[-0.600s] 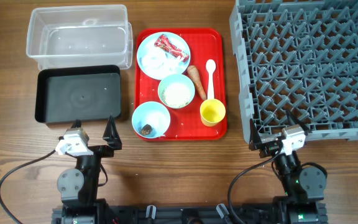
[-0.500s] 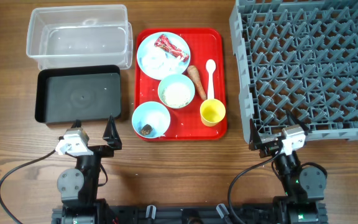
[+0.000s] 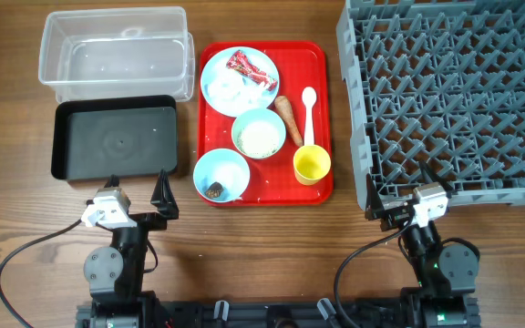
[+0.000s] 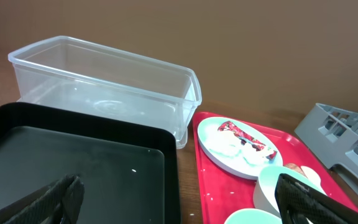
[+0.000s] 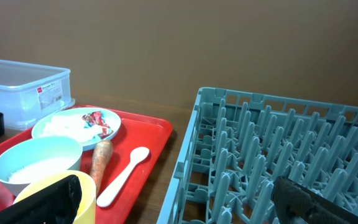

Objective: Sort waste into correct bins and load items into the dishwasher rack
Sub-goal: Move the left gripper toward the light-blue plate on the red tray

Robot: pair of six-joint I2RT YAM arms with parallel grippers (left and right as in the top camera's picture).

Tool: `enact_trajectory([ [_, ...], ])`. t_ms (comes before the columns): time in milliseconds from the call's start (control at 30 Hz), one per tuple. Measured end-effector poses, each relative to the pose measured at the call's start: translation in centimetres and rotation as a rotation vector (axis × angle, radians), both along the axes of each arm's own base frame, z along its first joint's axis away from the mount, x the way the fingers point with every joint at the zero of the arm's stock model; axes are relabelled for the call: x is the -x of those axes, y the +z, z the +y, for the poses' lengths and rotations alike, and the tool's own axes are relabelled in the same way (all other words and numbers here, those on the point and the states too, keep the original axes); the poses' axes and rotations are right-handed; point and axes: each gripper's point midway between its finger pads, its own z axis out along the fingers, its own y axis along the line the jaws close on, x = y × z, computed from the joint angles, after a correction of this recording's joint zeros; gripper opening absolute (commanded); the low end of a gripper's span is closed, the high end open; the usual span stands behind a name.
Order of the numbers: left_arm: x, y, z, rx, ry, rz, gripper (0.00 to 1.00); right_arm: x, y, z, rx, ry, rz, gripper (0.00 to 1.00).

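Note:
On the red tray [image 3: 313, 64] sit a pale blue plate [image 3: 215, 66] with a red wrapper [image 3: 251, 67] and white tissue [image 3: 229, 89], a pale green bowl [image 3: 259, 133] of rice, a pale blue bowl [image 3: 221, 173] with a brown scrap [image 3: 216, 190], a carrot [image 3: 288, 118], a white spoon [image 3: 308, 111] and a yellow cup [image 3: 312, 164]. The clear tub [image 3: 117, 53] and black tub [image 3: 115, 138] stand left. The grey rack [image 3: 454, 91] is right. My left gripper [image 3: 138, 196] is open and empty, near the black tub's front edge. My right gripper [image 3: 396, 191] is open and empty, at the rack's front corner.
The tray lies between the tubs and the rack. Bare wooden table runs along the front, where both arm bases stand. In the left wrist view the black tub [image 4: 73, 162] is directly ahead, the tray [image 4: 213, 186] to its right.

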Motion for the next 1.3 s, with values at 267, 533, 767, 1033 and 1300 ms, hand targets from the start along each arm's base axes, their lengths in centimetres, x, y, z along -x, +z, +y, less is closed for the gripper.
enact_trajectory([
  [267,0.0,0.0,0.0,0.000,0.000,0.000,1.00,0.0,0.0,0.0,0.000,0.000,0.000,1.00],
  [533,0.0,0.0,0.0,0.000,0.000,0.000,1.00,0.0,0.0,0.0,0.000,0.000,0.000,1.00],
  [767,0.0,0.0,0.0,0.000,0.000,0.000,1.00,0.3,0.3,1.1,-0.062,0.067,0.006,1.00],
  [1033,0.0,2.4,-1.4,0.070,-0.078,-0.091,1.00,1.4,3.0,3.3,-0.064,0.207,-0.103,1.00],
  [1300,0.0,9.8,-2.1,0.085,-0.121,-0.038,1.00,1.4,8.0,4.0,-0.052,0.252,-0.077,1.00],
])
